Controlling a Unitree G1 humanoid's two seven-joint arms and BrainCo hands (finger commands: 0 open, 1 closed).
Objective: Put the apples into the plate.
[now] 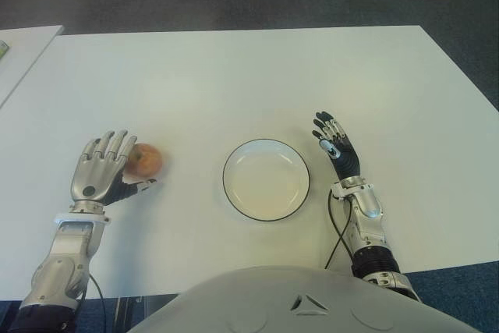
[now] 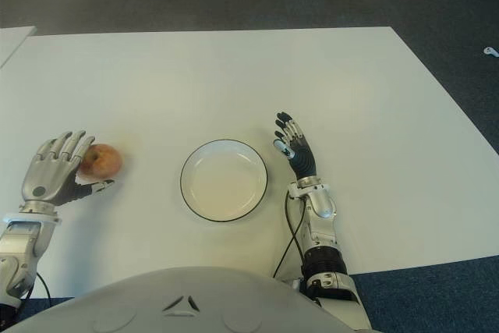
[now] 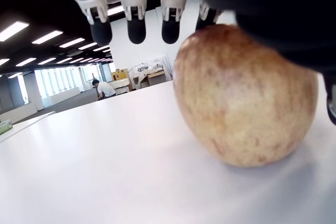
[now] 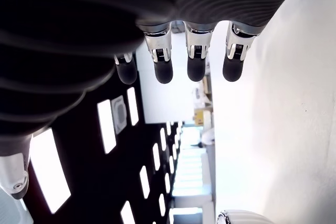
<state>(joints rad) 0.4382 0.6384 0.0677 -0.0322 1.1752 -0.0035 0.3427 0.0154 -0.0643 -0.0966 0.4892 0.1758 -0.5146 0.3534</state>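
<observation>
The apple (image 3: 245,97), yellowish with red-brown streaks, sits on the white table (image 3: 94,171) right beside the left hand (image 3: 157,3). 4 dark fingertips (image 3: 136,30) extend straight beside and beyond it, uncurled; contact with the apple appears possible near the palm but cannot be confirmed. A seated person (image 3: 103,88) shows far behind.

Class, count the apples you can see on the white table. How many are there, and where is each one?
1. The apple sits on the table, left of the empty plate, right beside the open left hand. None looks hidden.
</observation>
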